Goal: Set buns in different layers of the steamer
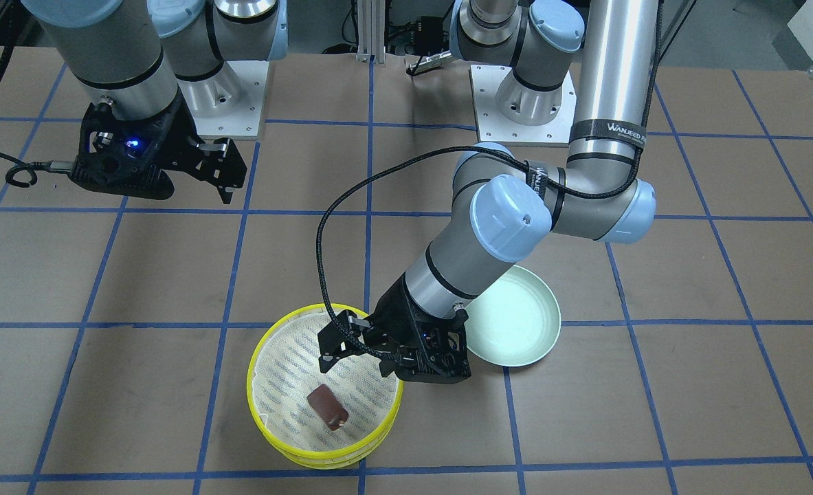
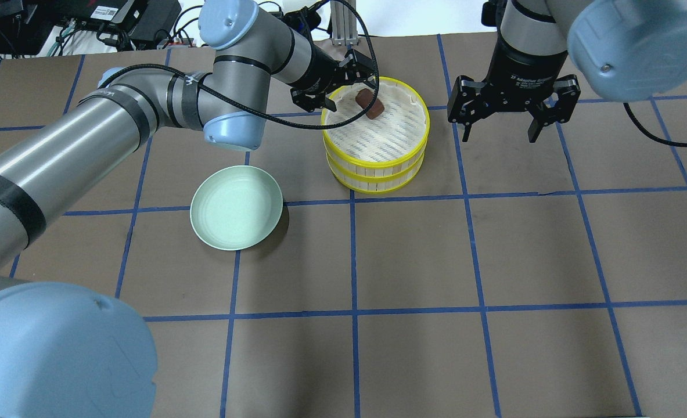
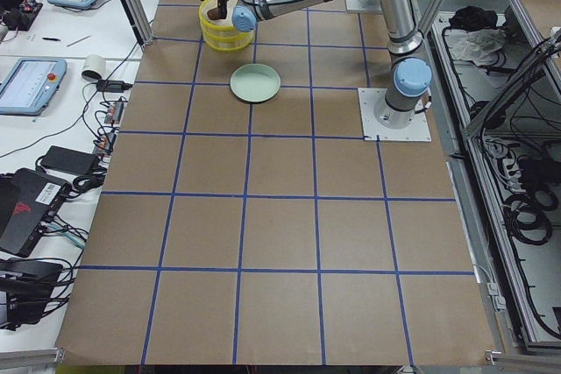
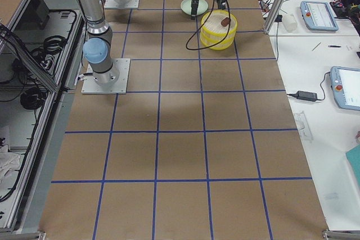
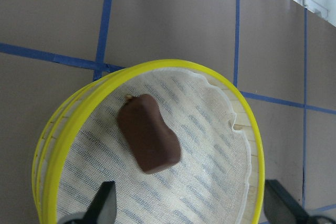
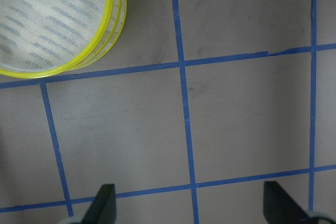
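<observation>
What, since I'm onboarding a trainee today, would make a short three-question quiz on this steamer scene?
1. True or false: the brown bun lies in the top tray of the steamer.
2. The left gripper is: A) shut on the bun, B) open above the steamer, C) out of every view.
3. Fill in: the right gripper hangs open over the bare ____ beside the steamer.
Key: 1 true; 2 B; 3 table.
</observation>
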